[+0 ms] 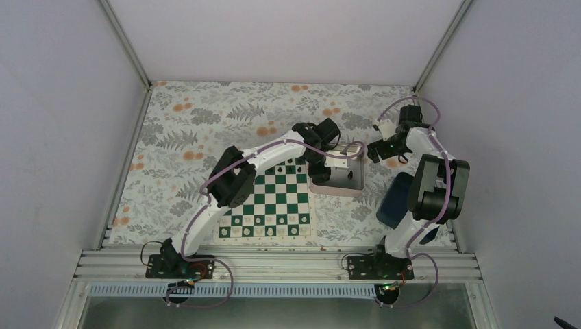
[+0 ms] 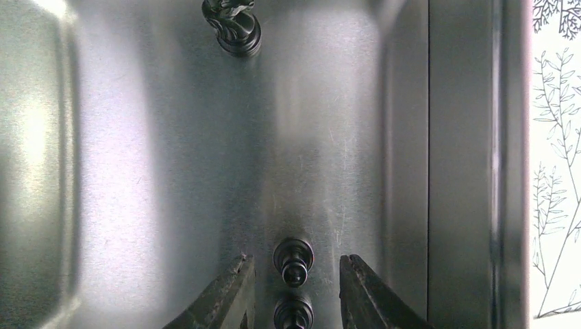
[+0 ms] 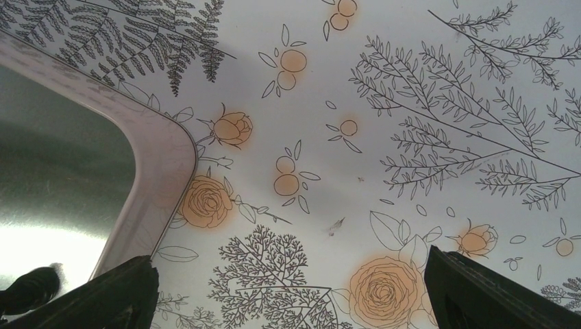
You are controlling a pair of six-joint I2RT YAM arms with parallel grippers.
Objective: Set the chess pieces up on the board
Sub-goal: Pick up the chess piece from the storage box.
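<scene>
While tiny from above, board: near rows seem filled with white pieces; few chess pieces at its upper edge.
Tray: pawn and second pawn at bottom centre, knight at top; all unplaced.
Left gripper: half-narrowed, straddling the pawn, gaps either side.
Right gripper: wide, empty, over cloth.

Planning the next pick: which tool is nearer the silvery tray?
Left. The left tool is inside the tray, fingers either side of a black piece; the right tool hangs open over the tablecloth beside the tray's corner.
</scene>
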